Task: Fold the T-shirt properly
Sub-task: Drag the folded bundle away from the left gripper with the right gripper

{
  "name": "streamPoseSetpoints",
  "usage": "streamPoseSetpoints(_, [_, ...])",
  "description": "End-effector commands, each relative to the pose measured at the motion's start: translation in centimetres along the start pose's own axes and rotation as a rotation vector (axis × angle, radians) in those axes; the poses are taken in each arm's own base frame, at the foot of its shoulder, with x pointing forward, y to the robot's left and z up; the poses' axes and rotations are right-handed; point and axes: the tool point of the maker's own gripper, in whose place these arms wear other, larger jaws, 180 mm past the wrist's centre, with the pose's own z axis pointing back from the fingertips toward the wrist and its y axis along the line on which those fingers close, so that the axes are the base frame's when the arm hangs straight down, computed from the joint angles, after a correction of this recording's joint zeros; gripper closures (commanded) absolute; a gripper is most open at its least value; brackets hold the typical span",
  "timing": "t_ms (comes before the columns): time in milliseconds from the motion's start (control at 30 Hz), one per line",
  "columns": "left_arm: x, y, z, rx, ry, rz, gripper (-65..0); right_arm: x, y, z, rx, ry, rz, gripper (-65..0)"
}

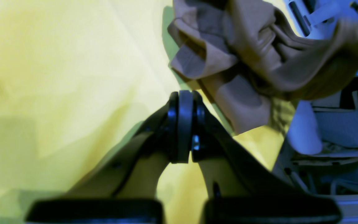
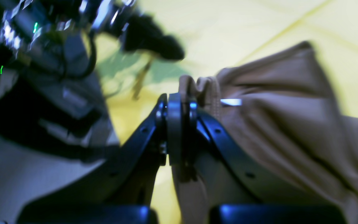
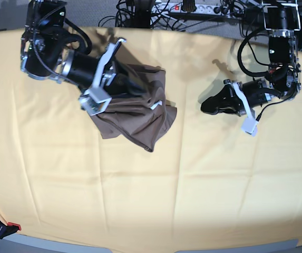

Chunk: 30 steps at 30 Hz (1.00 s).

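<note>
The taupe-brown T-shirt (image 3: pixel 140 118) lies crumpled on the yellow cloth, left of centre, with a small white tag (image 3: pixel 157 104) at its right edge. My right gripper (image 3: pixel 137 85) is shut on a bunched edge of the T-shirt. The right wrist view shows its closed fingertips (image 2: pixel 179 101) pinching fabric, with the T-shirt (image 2: pixel 291 124) and the tag (image 2: pixel 231 101) spreading to the right. My left gripper (image 3: pixel 205 106) is shut and empty, hovering to the right of the T-shirt and apart from it. In the left wrist view, the left gripper (image 1: pixel 185 96) points toward the T-shirt (image 1: pixel 244 62).
A large pale-yellow cloth (image 3: pixel 156 195) covers the whole table. Cables and a power strip (image 3: pixel 193 8) run along the back edge. A clamp (image 3: pixel 6 227) sits at the front left corner. The right arm's body (image 3: pixel 45 47) stands at the back left.
</note>
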Motion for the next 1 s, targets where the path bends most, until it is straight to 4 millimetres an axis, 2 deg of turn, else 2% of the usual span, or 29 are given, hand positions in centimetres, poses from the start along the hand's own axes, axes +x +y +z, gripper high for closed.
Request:
streamPoseSetpoints(0, [1.7, -0.4, 0.4, -0.017, -0.047, -0.031, 0.0, 1.2, 1.0, -0.4, 0.036, -0.041, 0.023, 0.0])
streamPoseSetpoints(200, [1.7, -0.5, 0.4, -0.019, -0.048, -0.030, 0.0, 0.5, 4.6, -2.8, 0.136, -0.004, 0.081, 0.0])
streamPoseSetpoints(433, [1.8, -0.5, 0.4, -0.019, -0.049, -0.030, 0.0, -1.5, 6.0, -5.0, 0.116, 0.111, 0.239, 0.0])
streamPoseSetpoints(667, [1.7, -0.5, 0.4, -0.020, -0.049, -0.030, 0.0, -3.1, 8.4, -6.2, 0.171, 0.183, 0.322, 0.0])
streamPoseSetpoints(700, [1.7, -0.5, 0.4, -0.020, -0.049, -0.030, 0.0, -3.2, 8.6, -6.3, 0.175, 0.184, 0.325, -2.5])
streamPoseSetpoints(733, [1.8, -0.5, 0.4, -0.019, -0.049, -0.031, 0.0, -3.1, 8.6, -6.3, 0.177, 0.180, 0.325, -8.4])
streamPoseSetpoints(833, [1.8, -0.5, 0.4, -0.019, -0.048, -0.031, 0.0, -2.6, 8.8, -6.3, 0.190, 0.164, 0.321, -31.1])
streamPoseSetpoints(867, [1.8, -0.5, 0.4, -0.019, -0.048, -0.031, 0.0, -2.3, 9.0, -6.3, 0.202, 0.150, 0.318, -35.9])
streamPoseSetpoints(967, [1.8, -0.5, 0.4, -0.023, -0.053, -0.029, 0.0, -0.4, 10.1, -5.7, 0.228, 0.085, 0.328, -37.3])
